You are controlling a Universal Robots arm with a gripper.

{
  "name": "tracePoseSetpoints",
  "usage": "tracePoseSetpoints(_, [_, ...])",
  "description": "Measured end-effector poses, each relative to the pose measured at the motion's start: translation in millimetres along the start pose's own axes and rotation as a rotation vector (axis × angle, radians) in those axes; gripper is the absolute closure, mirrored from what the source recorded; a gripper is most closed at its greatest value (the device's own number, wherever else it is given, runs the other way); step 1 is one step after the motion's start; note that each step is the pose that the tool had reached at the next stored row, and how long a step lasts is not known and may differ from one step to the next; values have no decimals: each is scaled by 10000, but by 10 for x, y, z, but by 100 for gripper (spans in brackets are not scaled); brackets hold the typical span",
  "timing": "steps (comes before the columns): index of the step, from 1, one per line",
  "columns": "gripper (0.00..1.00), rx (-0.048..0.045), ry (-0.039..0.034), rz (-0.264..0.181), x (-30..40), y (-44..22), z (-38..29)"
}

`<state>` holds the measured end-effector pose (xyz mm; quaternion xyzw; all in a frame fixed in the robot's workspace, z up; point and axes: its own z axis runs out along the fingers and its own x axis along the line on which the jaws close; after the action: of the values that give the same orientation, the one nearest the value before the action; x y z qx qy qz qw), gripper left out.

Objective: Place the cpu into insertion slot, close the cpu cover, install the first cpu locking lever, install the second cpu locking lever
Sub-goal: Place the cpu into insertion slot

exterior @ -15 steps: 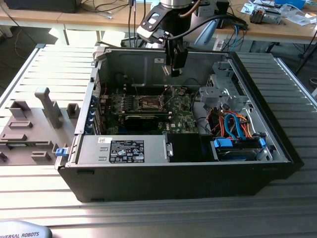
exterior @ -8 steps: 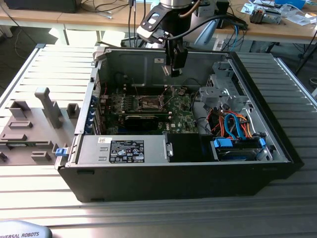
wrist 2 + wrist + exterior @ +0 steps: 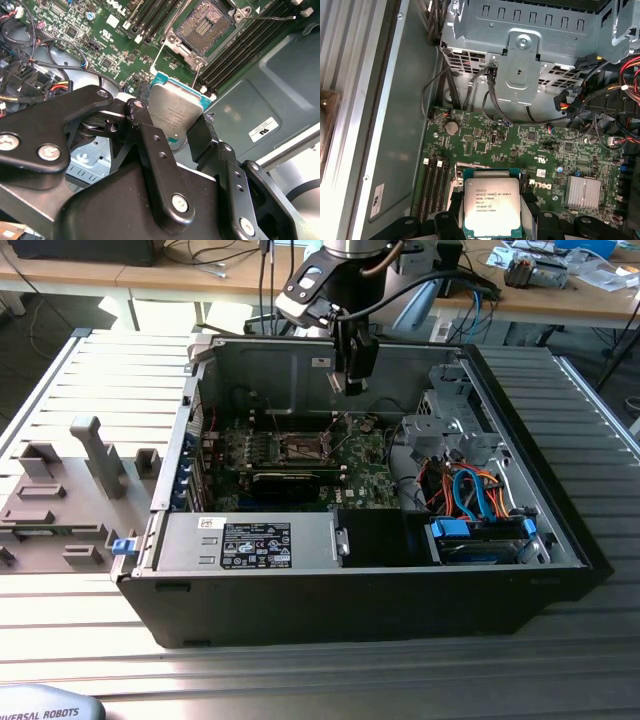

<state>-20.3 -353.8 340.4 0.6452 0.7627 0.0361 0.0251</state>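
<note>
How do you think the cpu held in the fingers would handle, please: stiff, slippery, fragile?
The cpu looks like a thin, flat plate, so it is probably stiff and light. Its smooth metal top may be slippery; the fingers pinch it by its edges, so it could perhaps slip or twist.

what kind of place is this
Probably a robotics lab or workshop: an open pc case sits on a slatted metal table, the gripper holds a cpu above the motherboard, and cluttered desks stand behind.
</note>
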Motion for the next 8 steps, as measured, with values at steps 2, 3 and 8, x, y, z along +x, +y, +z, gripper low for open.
tracePoseSetpoints(2, [46,0,-1,14,0,0,1])
tracePoseSetpoints(3, [46,0,-1,18,0,0,2])
tracePoseSetpoints(8, [46,0,-5,55,0,0,5])
